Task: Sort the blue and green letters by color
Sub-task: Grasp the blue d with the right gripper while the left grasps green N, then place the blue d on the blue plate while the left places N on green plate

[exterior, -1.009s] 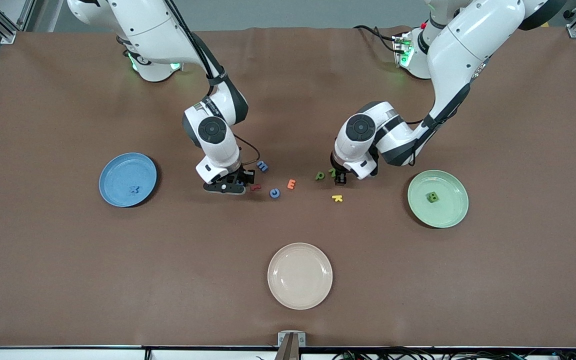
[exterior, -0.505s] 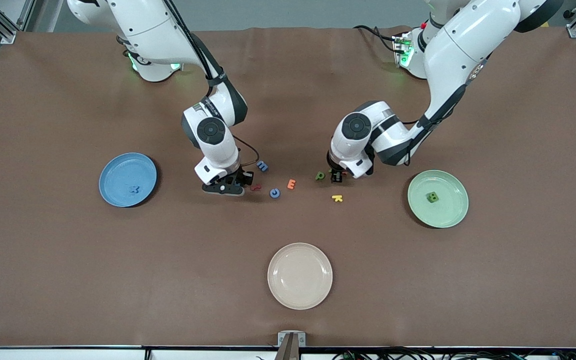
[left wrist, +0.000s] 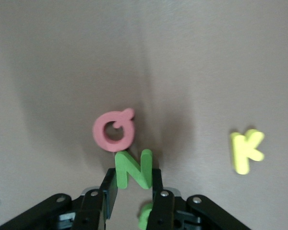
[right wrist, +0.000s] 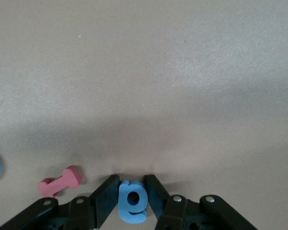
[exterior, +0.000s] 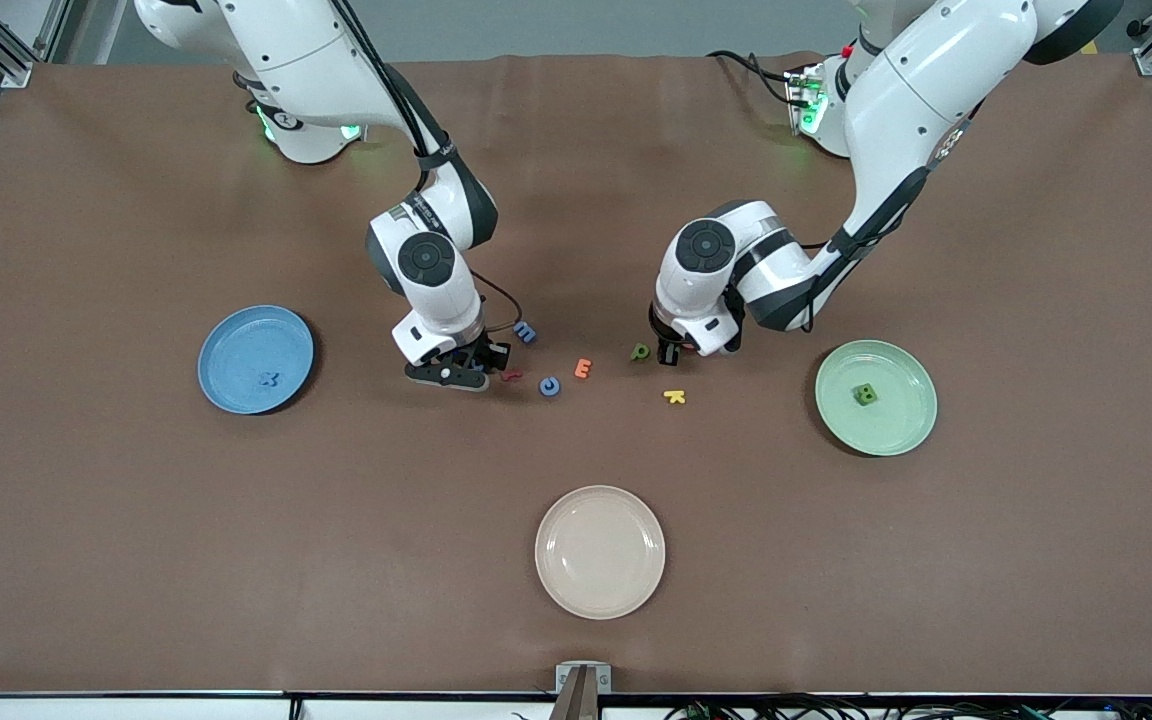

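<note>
Down at the middle of the brown counter, both claws are sitting low among the scattered letters: the left claw is pinching a green N between its two dark fingers, and the right claw is clamping a blue g, each letter resting on or just above the surface. My guess is that the chief risk is a slip on the lift, since these pieces are looking small, soft and foam-like, with rounded edges that could be squashing or twisting in a narrow pinch. A pink letter with a round loop is touching the top of the N, so it may be getting dragged or flicked as the N rises; a second green piece is sitting between the left fingers lower down and could be catching too. Beside the right claw a dark pink letter is lying close, likely to be nudged. A yellow K is lying well apart. One blue piece is lying on the smooth blue plate and one green on the green plate, while the cream plate is standing bare; a blue m, a blue c, an orange E and a green P are lying loose between the arms.
</note>
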Controlling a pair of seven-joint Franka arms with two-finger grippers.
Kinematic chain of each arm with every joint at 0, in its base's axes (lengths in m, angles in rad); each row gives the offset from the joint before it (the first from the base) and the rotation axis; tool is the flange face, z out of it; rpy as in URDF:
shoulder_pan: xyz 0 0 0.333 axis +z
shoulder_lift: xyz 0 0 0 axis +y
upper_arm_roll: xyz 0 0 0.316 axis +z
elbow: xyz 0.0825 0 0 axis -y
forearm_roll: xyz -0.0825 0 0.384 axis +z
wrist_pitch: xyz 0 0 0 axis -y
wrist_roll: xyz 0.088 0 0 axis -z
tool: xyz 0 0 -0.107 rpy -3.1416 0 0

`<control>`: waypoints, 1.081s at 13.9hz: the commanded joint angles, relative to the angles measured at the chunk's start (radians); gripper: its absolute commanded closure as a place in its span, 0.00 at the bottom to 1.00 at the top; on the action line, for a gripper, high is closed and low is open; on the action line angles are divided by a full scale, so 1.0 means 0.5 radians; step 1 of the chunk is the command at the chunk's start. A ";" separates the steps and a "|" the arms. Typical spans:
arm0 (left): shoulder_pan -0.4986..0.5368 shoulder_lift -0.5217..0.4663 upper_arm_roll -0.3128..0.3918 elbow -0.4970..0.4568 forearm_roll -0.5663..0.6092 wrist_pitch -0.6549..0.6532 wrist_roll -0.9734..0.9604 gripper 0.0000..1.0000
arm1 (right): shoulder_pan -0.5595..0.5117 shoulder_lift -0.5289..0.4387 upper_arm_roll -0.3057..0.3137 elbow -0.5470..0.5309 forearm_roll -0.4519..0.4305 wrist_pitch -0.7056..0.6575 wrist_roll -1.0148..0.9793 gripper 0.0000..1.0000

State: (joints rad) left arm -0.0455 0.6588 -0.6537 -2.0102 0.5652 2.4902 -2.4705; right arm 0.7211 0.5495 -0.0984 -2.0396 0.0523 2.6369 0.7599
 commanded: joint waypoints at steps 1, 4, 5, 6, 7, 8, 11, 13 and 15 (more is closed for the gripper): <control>-0.001 -0.093 -0.009 0.056 0.032 -0.089 0.023 1.00 | 0.037 0.033 -0.003 0.011 -0.031 0.000 0.085 0.74; 0.029 -0.124 -0.092 0.255 0.026 -0.393 0.151 1.00 | 0.040 0.036 -0.003 0.014 -0.031 -0.012 0.097 0.99; 0.057 -0.145 -0.110 0.292 0.005 -0.433 0.249 1.00 | 0.034 0.033 -0.003 0.014 -0.031 -0.021 0.088 1.00; 0.094 -0.152 -0.116 0.323 -0.001 -0.440 0.368 1.00 | 0.018 0.021 -0.003 0.017 -0.037 -0.028 0.064 1.00; 0.149 -0.152 -0.134 0.354 -0.001 -0.443 0.482 1.00 | 0.003 0.000 -0.009 0.017 -0.040 -0.052 0.030 1.00; 0.207 -0.152 -0.153 0.388 -0.001 -0.464 0.623 1.00 | -0.058 -0.052 -0.009 0.017 -0.040 -0.143 -0.083 1.00; 0.330 -0.152 -0.153 0.498 -0.001 -0.651 1.104 1.00 | -0.346 -0.270 -0.009 0.014 -0.040 -0.533 -0.616 1.00; 0.400 -0.149 -0.153 0.578 -0.001 -0.774 1.381 1.00 | -0.548 -0.371 -0.012 -0.007 -0.046 -0.680 -1.002 1.00; 0.517 -0.149 -0.153 0.624 -0.001 -0.848 1.681 1.00 | -0.742 -0.479 -0.021 -0.111 -0.086 -0.709 -1.328 1.00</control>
State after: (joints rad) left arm 0.1712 0.5842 -0.7152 -1.7287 0.5662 2.1164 -1.7525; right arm 0.4320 0.3841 -0.1272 -2.0193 0.0417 2.2878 0.2159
